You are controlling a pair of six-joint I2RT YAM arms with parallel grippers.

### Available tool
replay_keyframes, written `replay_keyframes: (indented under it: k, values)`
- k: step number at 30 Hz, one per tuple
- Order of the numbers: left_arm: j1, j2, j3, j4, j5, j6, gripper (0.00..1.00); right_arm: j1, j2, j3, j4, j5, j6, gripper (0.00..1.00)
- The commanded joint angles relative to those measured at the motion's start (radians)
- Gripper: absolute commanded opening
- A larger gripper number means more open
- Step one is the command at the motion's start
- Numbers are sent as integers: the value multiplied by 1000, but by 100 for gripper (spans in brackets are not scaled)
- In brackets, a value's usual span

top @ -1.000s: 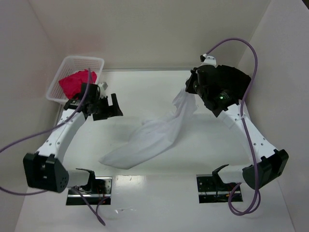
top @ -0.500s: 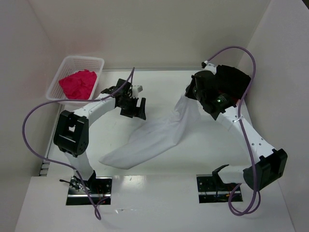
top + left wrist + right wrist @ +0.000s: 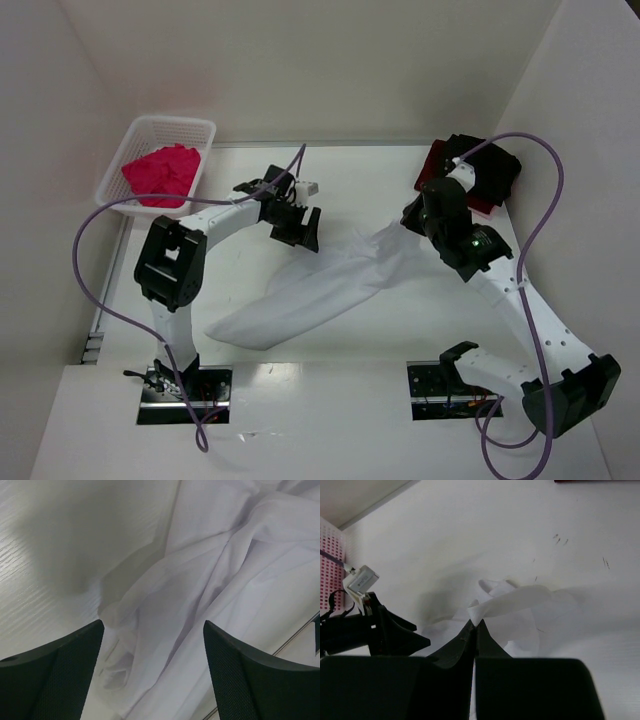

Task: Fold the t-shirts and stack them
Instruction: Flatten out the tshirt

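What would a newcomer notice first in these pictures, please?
The white shirt sprawls diagonally across the table, its far end pinched in the right gripper. The left gripper hangs open above it. A pink shirt lies in the basket at far left.

1. I am seeing the white t-shirt (image 3: pixel 310 290) lying unfolded and rumpled, stretching diagonally across the tabletop (image 3: pixel 350 180), with the right hand (image 3: pixel 474 625) pinching its far right end.
2. The pink t-shirt (image 3: pixel 160 175) is sitting bunched in the basket (image 3: pixel 170 121).
3. The black t-shirt (image 3: pixel 492 165) is lying on the dark red t-shirt (image 3: pixel 432 162) at the far right corner.
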Motion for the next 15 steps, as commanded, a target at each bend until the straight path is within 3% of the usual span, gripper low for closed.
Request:
replay_keyframes:
  k: [1,12,15]
  values:
    - [-34,32,46,15,37,26,86,-6,-40,-30,-32,17,58,0]
    - [-44,63,24,28,-106,-26,80,-46,-68,-39,-32,5,38,0]
    - [4,54,4,79,-91,-92,79,-46,-57,-39,-23,5,18,0]
